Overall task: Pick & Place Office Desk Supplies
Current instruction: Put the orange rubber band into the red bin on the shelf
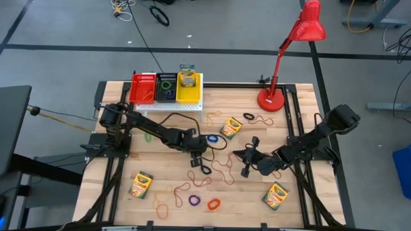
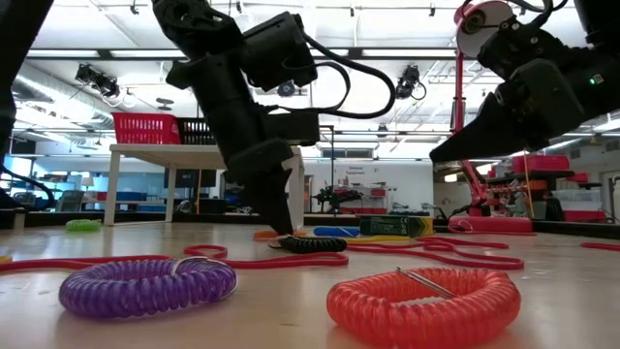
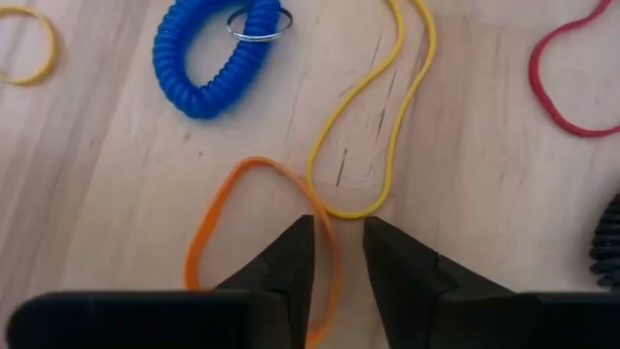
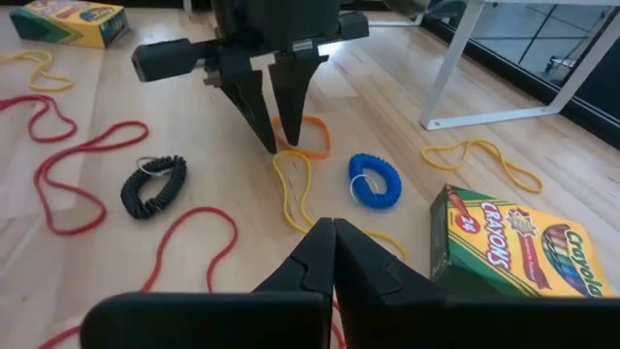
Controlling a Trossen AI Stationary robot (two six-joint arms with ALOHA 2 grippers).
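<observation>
The left gripper is down at the table near its middle, fingertips at or just above the wood, straddling one side of an orange rubber band. The fingers stand a narrow gap apart, with the band's strand passing between them (whether they already pinch it I cannot tell from the wrist view). The band lies flat as a stretched oval. Its long axis runs away from the fingers toward the blue coil loop, which sits well beyond it. The rest of the oval spreads to one side of the fingers. A yellow rubber band lies just beside the orange one, its closed end touching or nearly touching the strand at the fingertips, so a close there could catch both.

The right gripper hangs above the table to the right of centre, fingers pressed together and holding nothing. It points across at the left gripper, which is plainly the nearer arm to this band. From the right wrist view, a black coil loop lies off to one side of the left gripper, and a crayon box lies to the right of the right gripper's fingers.

The bins sit on the white stand at the far edge, beyond the left arm's reach point.
</observation>
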